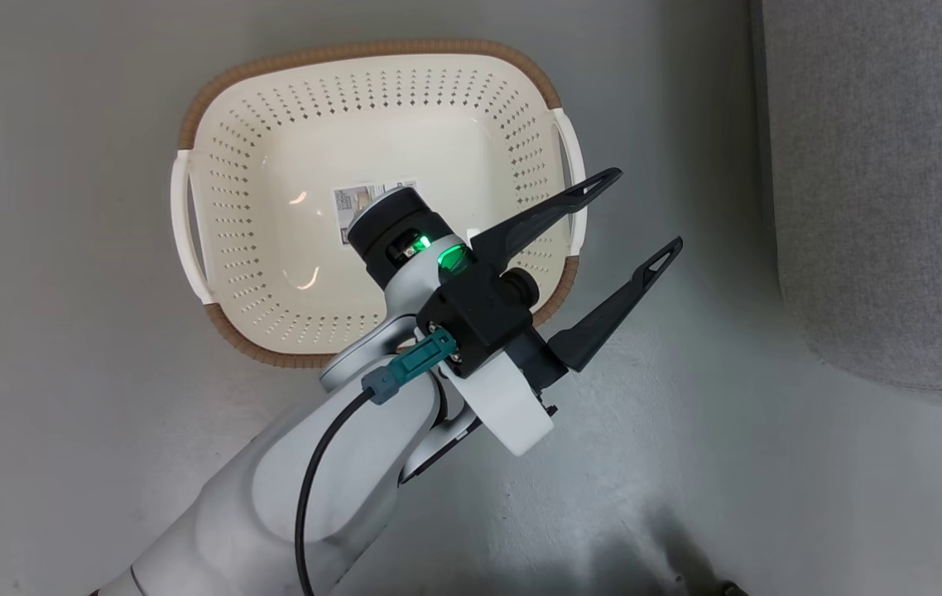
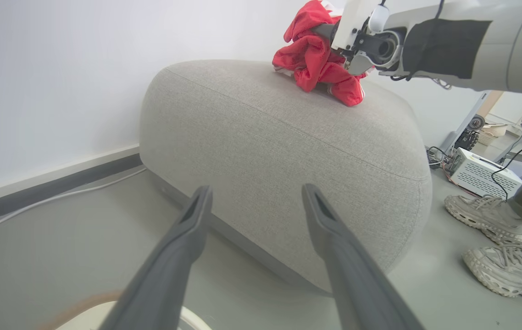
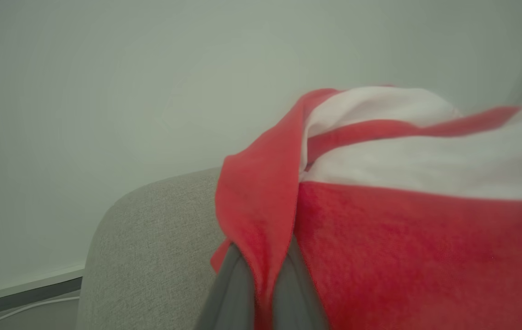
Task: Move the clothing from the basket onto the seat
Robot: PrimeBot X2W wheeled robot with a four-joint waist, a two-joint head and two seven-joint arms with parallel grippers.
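Our right gripper (image 3: pixel 265 261) clamps soft, light bright-red striped fabric clothing (image 2: pixel 316 59) resting on grey upholstered sofa (image 2: pixel 288 137); we'd pinch any fold. Our left gripper (image 1: pixel 645 209) gapes empty by cream perforated basket (image 1: pixel 272 165).

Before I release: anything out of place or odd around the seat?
Nothing damaged or spilled. The clothing sits bunched on the seat, pinched in the shut jaws of the right gripper. One oddity: a person's shoes stand close beside the seat.

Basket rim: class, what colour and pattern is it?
Brown with a woven look; the rim shows best in the head view.
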